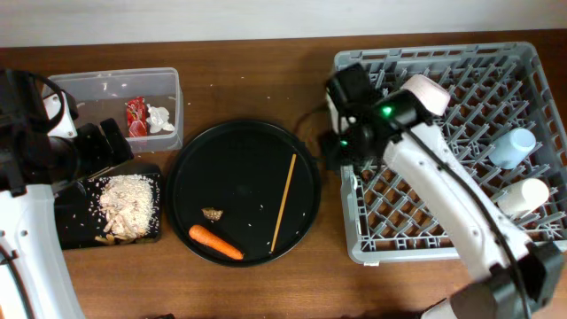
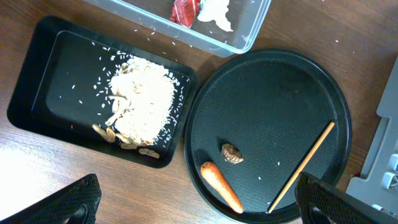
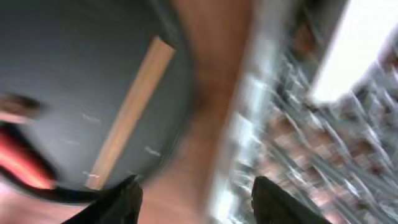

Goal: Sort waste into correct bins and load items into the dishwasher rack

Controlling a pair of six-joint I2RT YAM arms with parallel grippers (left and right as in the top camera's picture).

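At 10 o'clock on the bench [image 1: 257, 84], the clear tub [image 1: 111, 89] holds the red wrapper [image 1: 135, 117] and white tissue [image 1: 160, 120]; the rice-and-nut scraps [image 1: 127, 206] lie heaped in the black rectangular tray [image 1: 75, 226] just below, toward 8 o'clock. On the round black tray [image 1: 239, 159] the carrot [image 1: 215, 241] lies at 7 o'clock, the brown morsel [image 1: 212, 213] just beside it, and one chopstick [image 1: 283, 202] slants along the 3 o'clock side. Over both trays the left jaws stand wide apart, while the right jaws, blurred, are also apart at the 9 o'clock rim of the dishwasher rack [image 1: 399, 253], whose 3 o'clock side holds the light-blue cup [image 1: 514, 146] and cream cup [image 1: 523, 195].

Overhead looks straight down on the table [image 1: 266, 283]; left wrist views the round tray [image 2: 273, 93] from well above; right wrist, close and blurred, shares its chopstick [image 3: 127, 115].
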